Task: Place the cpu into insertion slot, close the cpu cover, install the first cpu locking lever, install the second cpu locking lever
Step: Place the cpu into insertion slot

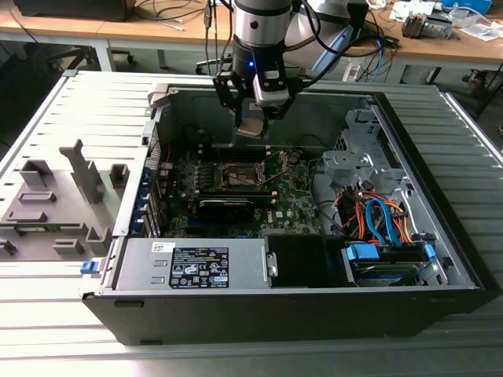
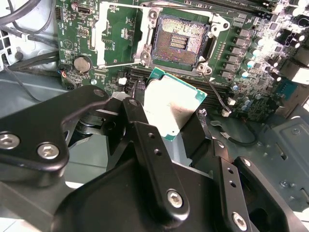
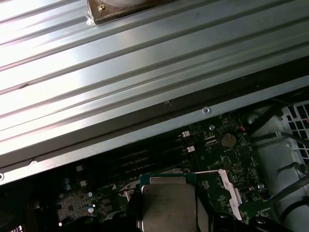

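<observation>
Holding the cpu, the gripper hovers above the open insertion slot

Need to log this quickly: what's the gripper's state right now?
The gripper is closed, holding the cpu in the air; the socket is empty.
</observation>
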Controlling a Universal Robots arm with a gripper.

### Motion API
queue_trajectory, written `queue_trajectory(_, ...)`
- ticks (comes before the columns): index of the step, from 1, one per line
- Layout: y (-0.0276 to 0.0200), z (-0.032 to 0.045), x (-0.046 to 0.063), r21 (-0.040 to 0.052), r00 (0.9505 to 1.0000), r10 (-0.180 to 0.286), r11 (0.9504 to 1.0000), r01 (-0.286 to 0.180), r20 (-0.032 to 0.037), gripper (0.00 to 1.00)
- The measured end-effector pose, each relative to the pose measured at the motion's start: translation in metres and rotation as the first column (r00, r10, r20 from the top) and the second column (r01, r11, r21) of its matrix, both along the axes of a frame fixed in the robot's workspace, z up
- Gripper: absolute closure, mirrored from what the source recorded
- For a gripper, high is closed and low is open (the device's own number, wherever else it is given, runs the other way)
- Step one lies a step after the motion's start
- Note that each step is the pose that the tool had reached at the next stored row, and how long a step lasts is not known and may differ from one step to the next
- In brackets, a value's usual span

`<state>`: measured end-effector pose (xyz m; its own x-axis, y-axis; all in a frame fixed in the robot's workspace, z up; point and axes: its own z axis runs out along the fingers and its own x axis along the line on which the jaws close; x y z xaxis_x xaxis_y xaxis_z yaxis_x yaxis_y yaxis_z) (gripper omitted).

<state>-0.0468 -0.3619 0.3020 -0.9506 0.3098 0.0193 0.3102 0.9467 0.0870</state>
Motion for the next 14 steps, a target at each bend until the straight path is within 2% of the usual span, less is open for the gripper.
queue_trajectory(14,0.0,0.0,0.0,0.0,0.9999,-0.015,0.9999,0.015,0.0,0.46)
